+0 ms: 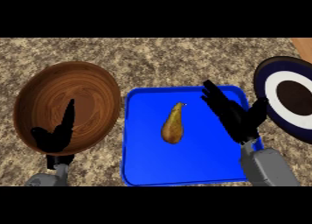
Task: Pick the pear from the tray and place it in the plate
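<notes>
honestly, i'm at the very start: the pear (172, 127) lies untouched near the middle of the blue tray (145, 162), stem towards 12 o'clock. my right hand (232, 113) hovers at 3 o'clock of it, over the tray's right side, fingers straight and apart, holding nothing. the plate (274, 94) sits at 3 o'clock of the tray on the desk (151, 57), nothing on it that i can see. my left hand (55, 138) rests open at 9 o'clock, over the near rim of the wooden bowl (74, 96). left to do, as i judge it: grasp the pear, lift, carry, set down.
</notes>
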Robot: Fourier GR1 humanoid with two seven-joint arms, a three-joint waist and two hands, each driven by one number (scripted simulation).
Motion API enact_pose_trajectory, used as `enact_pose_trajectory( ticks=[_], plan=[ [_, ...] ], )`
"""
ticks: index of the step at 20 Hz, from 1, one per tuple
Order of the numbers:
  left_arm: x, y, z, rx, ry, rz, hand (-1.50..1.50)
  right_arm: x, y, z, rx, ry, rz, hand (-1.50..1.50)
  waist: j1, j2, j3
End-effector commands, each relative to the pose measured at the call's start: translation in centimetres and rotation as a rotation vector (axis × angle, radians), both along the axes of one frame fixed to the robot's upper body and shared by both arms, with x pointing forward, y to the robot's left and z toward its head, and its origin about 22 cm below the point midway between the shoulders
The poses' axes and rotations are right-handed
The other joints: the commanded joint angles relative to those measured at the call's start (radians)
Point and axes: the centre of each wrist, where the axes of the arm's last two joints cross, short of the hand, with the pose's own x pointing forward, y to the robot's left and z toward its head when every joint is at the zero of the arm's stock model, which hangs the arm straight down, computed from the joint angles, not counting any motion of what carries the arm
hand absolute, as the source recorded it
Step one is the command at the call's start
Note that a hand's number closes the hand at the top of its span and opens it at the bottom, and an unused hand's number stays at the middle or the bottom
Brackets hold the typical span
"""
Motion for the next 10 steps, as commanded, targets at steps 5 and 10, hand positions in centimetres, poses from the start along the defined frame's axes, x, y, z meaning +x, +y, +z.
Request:
enact_pose_trajectory(
  ticks=[5,10],
  plan=[
    [0.5,1.8,1.0,0.198,0.053,-0.021,0.00,1.4,7.8,8.5,-0.080,-0.252,0.026,1.50,0.015,-0.029,0.039],
    [-0.3,1.8,0.1,0.177,0.111,-0.053,0.00,3.5,-0.3,10.4,-1.035,-0.614,0.022,1.50,0.001,-0.066,0.017]
  ],
)
